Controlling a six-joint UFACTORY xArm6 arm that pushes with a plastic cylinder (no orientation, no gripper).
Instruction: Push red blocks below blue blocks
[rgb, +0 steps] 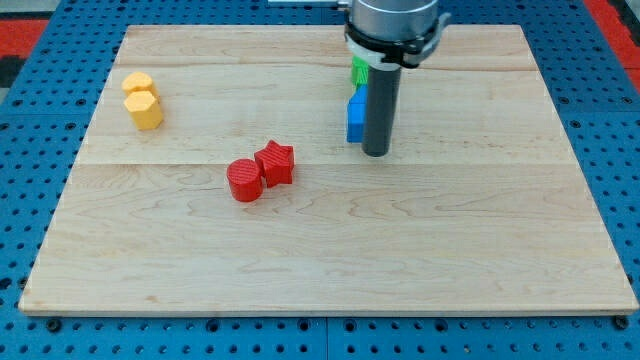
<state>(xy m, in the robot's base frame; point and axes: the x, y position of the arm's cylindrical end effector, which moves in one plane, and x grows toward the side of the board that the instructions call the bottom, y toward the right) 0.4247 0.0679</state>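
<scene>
While touching, red cylinder (244, 180) and red star (275, 163) align diagonally.

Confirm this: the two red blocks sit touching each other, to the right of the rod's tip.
Wrong side. In the camera view the red cylinder and red star do touch, but they sit to the view's left of my tip.

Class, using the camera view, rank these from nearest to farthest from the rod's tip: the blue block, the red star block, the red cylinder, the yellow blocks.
Measured from my tip:
1. Blue block, right beside it, on the view's left.
2. Red star block, further left.
3. Red cylinder, touching the star's left side.
4. Yellow blocks, far left.
</scene>
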